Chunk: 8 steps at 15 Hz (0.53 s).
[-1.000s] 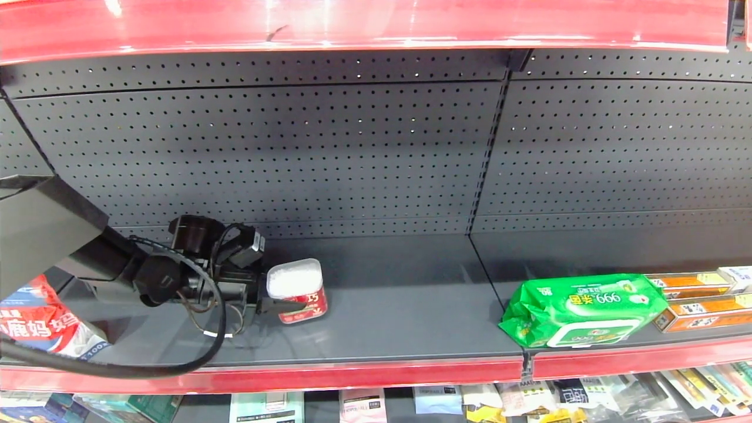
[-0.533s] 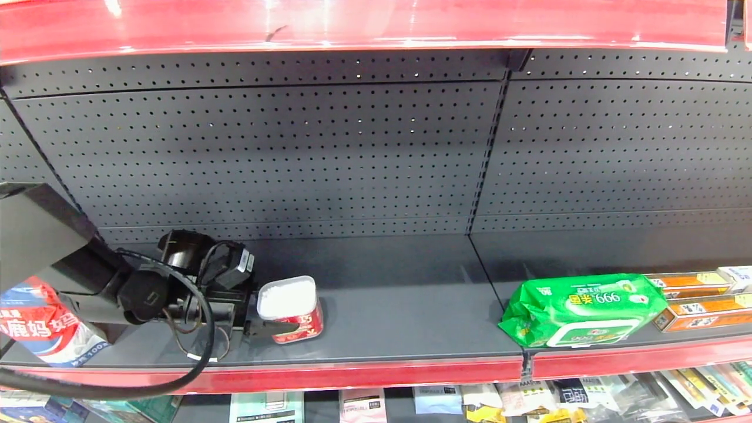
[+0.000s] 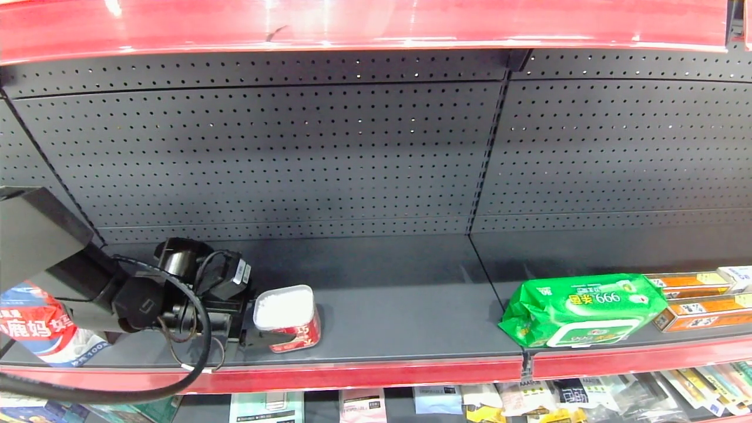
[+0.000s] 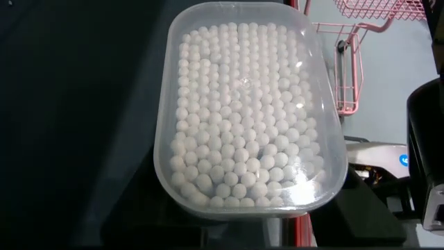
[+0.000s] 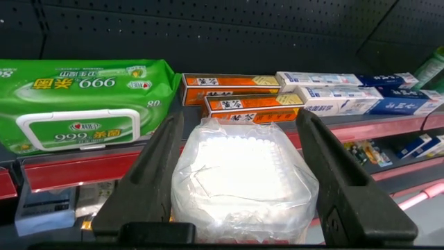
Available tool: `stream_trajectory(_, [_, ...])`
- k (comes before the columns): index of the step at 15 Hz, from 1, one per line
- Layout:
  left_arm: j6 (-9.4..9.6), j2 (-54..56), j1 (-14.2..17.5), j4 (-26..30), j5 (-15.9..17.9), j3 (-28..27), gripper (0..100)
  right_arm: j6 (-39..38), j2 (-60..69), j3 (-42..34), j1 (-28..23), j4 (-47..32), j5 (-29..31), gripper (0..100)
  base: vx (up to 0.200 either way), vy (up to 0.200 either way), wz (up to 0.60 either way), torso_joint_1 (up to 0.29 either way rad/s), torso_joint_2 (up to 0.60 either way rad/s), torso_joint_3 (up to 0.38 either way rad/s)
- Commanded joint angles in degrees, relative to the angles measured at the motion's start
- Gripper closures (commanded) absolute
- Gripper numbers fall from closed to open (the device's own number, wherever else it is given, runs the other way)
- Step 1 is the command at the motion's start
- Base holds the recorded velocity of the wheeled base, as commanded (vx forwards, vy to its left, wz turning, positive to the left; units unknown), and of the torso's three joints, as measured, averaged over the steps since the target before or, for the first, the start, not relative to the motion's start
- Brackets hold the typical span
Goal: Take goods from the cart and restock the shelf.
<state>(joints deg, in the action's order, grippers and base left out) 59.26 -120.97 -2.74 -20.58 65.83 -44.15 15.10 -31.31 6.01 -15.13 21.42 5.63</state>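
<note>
Left gripper (image 3: pixel 267 330) is low over the left bay of the dark grey metal shelf (image 3: pixel 399 317), fingers clamped on a small red rectangular tub with a clear lid (image 3: pixel 288 317) — it is packed with white cotton-bud tips (image 4: pixel 246 111); the tub sits slightly tilted near the front edge, and whether its base touches the board I cannot tell; a pink wire cart (image 4: pixel 374 7) shows beyond it. Right gripper (image 5: pixel 239 125) has its black fingers grasping a clear plastic pack of white cotton buds (image 5: pixel 243 180), held in front of the shelf's right bay — there lies a green soft pack of wet wipes (image 3: pixel 581 308); just beside it, flat orange boxes (image 3: pixel 696 299); long blue-and-white boxes (image 5: pixel 361 104) farther along.
</note>
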Motion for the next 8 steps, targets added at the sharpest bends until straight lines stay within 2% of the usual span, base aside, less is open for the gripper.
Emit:
stream_trajectory(1, [0.33, 0.03, 0.02, 0.1, 0.0, 0.21, 100, 0.01, 0.02, 0.32, 0.01, 0.03, -0.01, 100, 0.0, 0.0, 0.0, 0.0, 0.0, 0.0])
stream_trajectory(5, [1.21, 0.56, 0.02, 0.1, 0.0, 1.0, 100, 0.01, 0.1, 0.32, -0.08, 0.03, -0.01, 100, 0.0, 0.0, 0.0, 0.0, 0.0, 0.0])
stream_trajectory(8, [1.56, 2.14, 0.02, 0.19, 0.0, 4.34, 100, 0.36, 0.02, 0.23, -0.08, 0.03, -0.01, 100, 0.0, 0.0, 0.0, 0.0, 0.0, 0.0])
